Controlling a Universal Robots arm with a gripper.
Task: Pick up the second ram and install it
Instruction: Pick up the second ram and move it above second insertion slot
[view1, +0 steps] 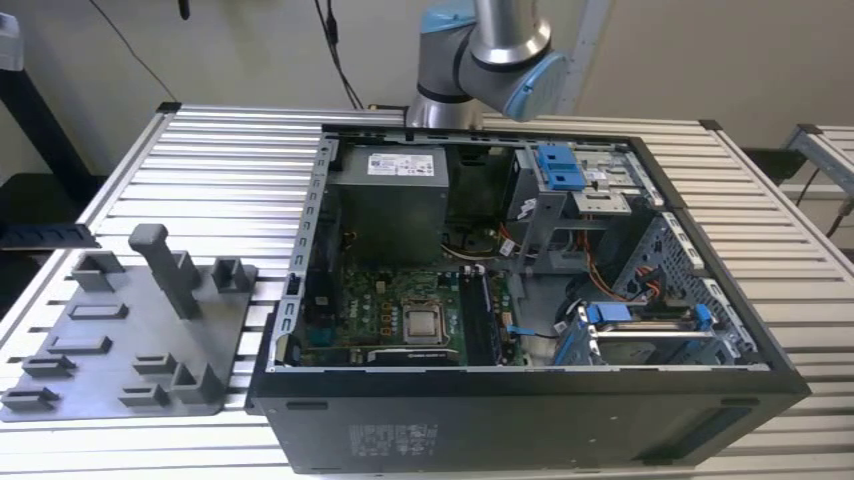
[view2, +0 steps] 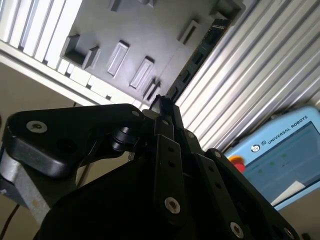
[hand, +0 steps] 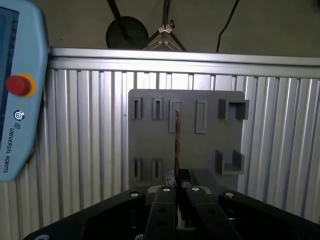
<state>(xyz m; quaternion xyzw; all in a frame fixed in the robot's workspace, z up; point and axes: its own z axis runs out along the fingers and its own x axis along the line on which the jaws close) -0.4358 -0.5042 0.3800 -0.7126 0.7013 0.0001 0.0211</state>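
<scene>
While my pincer (hand: 176, 184) is pinching the ram stick (hand: 176, 142) by one end, I'd keep it straight, no extra squeeze.

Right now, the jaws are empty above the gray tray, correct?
Not empty. The first wrist view shows the jaws shut on the ram, a thin board seen edge-on, above the gray tray.
</scene>
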